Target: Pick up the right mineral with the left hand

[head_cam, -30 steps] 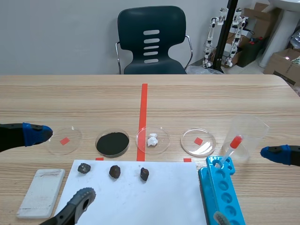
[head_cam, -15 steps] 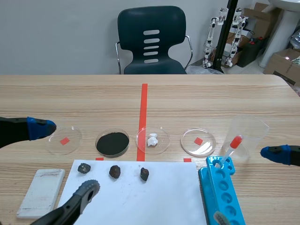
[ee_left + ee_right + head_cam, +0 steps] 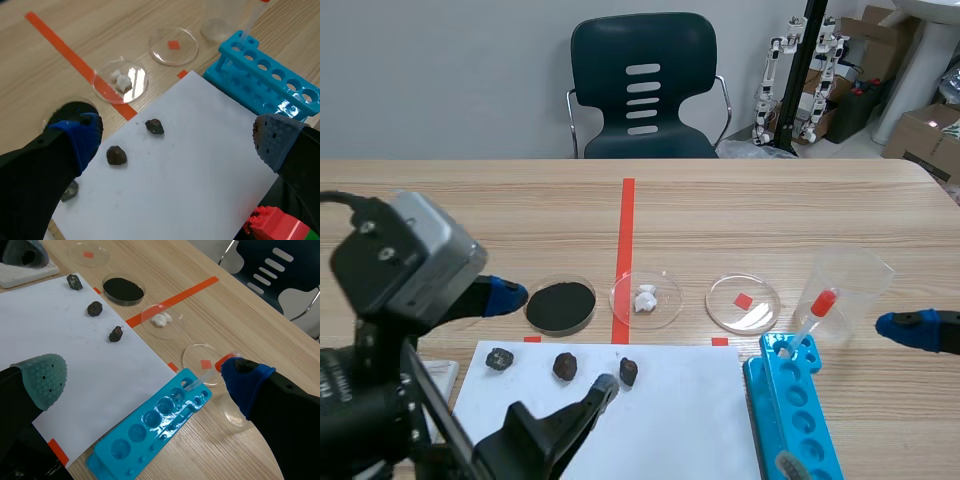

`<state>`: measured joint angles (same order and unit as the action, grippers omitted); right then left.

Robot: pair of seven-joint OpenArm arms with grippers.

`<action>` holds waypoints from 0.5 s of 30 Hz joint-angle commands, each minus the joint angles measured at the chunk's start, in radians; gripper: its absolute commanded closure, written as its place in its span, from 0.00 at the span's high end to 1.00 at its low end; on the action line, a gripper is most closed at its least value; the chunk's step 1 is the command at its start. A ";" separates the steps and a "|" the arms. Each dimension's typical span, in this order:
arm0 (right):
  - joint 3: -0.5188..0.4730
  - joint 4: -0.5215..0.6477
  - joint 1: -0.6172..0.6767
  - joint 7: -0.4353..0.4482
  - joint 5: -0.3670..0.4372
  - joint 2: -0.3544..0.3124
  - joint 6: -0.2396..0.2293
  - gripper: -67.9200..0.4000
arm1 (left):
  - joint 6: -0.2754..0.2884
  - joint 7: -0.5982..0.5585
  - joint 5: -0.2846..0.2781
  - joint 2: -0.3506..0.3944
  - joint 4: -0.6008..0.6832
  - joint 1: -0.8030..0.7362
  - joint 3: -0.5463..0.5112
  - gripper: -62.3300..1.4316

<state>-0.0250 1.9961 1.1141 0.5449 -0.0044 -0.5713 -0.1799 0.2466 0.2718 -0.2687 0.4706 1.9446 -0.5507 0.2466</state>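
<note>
My left gripper (image 3: pixel 554 340) has swung in from the table's left edge within the last second. It now hangs over the white paper sheet (image 3: pixel 670 420) with its fingers spread wide, holding nothing. The right mineral (image 3: pixel 629 372), a small dark lump, lies untouched near the sheet's far edge, the rightmost in a row of three. It sits just right of my nearer fingertip. In the wrist view it lies ahead, between my open fingers. I judge the approach well begun; lowering and closing remain. My right gripper (image 3: pixel 145 377) rests at the far right, also spread and empty.
</note>
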 commanded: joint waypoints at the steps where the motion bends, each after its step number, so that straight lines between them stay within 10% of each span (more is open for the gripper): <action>1: -0.009 0.010 -0.003 0.012 0.008 -0.005 0.000 0.96 | -0.026 0.034 -0.037 -0.008 -0.013 0.047 0.035 1.00; 15: -0.009 0.010 -0.003 0.012 0.008 -0.005 0.000 0.96 | -0.422 0.488 -0.069 -0.145 -0.174 0.429 0.361 1.00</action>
<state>-0.0250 1.9961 1.1141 0.5449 -0.0044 -0.5713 -0.1802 -0.1665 0.7639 -0.3374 0.3435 1.7618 -0.1200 0.6079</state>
